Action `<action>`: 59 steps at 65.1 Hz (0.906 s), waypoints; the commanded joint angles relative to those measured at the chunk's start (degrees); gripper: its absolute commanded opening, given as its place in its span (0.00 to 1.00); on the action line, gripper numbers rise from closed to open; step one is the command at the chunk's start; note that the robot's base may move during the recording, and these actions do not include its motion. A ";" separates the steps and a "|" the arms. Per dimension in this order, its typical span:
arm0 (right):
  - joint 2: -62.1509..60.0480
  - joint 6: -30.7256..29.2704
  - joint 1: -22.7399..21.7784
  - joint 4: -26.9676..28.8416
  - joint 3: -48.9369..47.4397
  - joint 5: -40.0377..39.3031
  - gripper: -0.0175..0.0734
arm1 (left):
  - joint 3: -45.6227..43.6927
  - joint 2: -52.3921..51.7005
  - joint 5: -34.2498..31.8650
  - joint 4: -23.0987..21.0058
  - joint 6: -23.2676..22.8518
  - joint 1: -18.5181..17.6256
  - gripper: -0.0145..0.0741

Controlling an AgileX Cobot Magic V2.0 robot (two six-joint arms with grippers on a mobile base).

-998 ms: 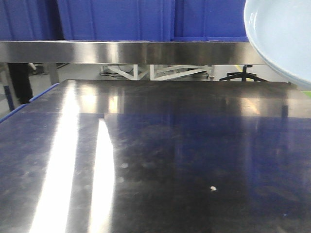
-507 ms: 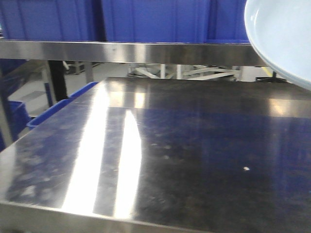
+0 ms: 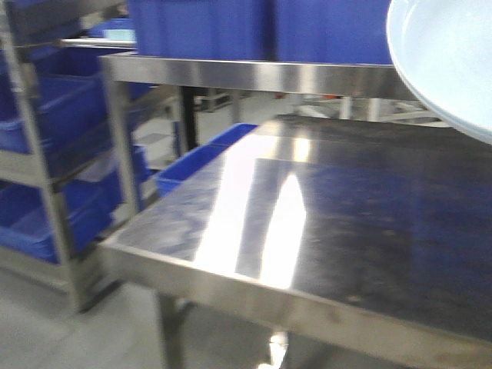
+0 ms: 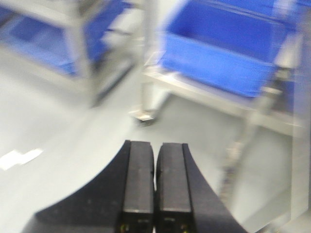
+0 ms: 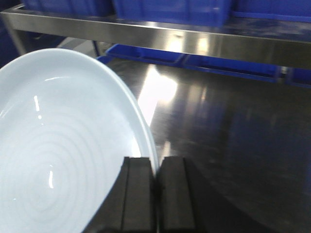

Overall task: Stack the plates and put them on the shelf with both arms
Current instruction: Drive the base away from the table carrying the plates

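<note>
Above the steel tabletop (image 3: 346,215), right gripper (image 5: 156,170) pinches a plate (image 5: 63,145) by its rim.
Left gripper (image 4: 155,158) hangs closed, empty; keeping the plate level seems wise.

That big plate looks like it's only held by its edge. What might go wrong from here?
The right gripper pinches the glossy plate only at its rim, so it may slip or tilt and drop onto the steel table. The left gripper is shut and empty over the floor, giving no support. The plate could also knock the shelf rail ahead.
</note>
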 commanded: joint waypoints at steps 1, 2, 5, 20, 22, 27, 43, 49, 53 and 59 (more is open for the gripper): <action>0.04 -0.13 -0.29 -0.63 -1.85 -5.72 0.26 | -1.63 -0.53 -4.75 -0.08 -0.19 -0.38 0.26; 0.04 -0.13 -0.29 -0.63 -1.85 -5.72 0.26 | -1.63 -0.53 -4.75 -0.08 -0.19 -0.38 0.26; 0.04 -0.13 -0.29 -0.63 -1.85 -5.72 0.26 | -1.63 -0.53 -4.75 -0.08 -0.19 -0.38 0.26; 0.04 -0.13 -0.29 -0.63 -1.85 -5.72 0.26 | -1.63 -0.53 -4.75 -0.08 -0.19 -0.38 0.26; 0.04 -0.13 -0.29 -0.63 -1.85 -5.72 0.26 | -1.63 -0.53 -4.75 -0.08 -0.19 -0.38 0.26; 0.04 -0.13 -0.29 -0.63 -1.85 -5.72 0.26 | -1.63 -0.53 -4.75 -0.08 -0.19 -0.38 0.26; 0.04 -0.13 -0.29 -0.63 -1.85 -5.72 0.26 | -1.63 -0.53 -4.75 -0.08 -0.19 -0.38 0.26; 0.04 -0.13 -0.29 -0.63 -1.85 -5.72 0.26 | -1.63 -0.53 -4.75 -0.08 -0.19 -0.38 0.26; 0.04 -0.13 -0.29 -0.63 -1.85 -5.72 0.26 | -1.63 -0.53 -4.75 -0.08 -0.19 -0.38 0.26; 0.04 -0.13 -0.29 -0.63 -1.85 -5.72 0.26 | -1.63 -0.53 -4.75 -0.08 -0.19 -0.38 0.26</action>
